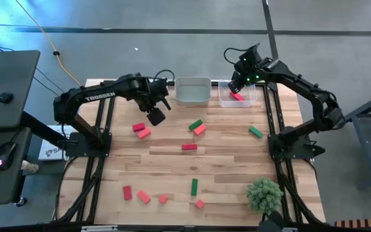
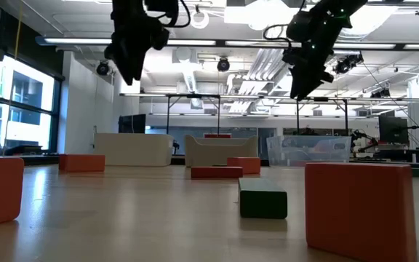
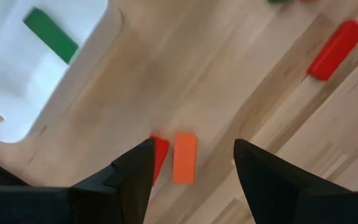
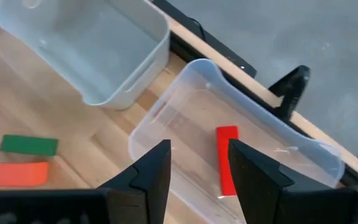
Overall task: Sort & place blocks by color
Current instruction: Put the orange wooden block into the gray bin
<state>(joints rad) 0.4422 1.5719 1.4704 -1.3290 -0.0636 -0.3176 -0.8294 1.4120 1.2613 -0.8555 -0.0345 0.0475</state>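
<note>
Right wrist view shows a red bar block (image 4: 227, 160) lying flat in the clear tray (image 4: 303, 149), its long axis running along my reach, directly below my right gripper (image 4: 199, 163), whose fingers are parted and empty; my left gripper (image 3: 192, 163), open too, hovers above a salmon block (image 3: 184, 157) on the table (image 3: 229, 81)

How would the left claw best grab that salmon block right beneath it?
From straight above, I'd guess, pinching the salmon block across its narrow width at mid-length. It lies flat, and the open left claw already straddles it, though a red block crowds one side.
</note>
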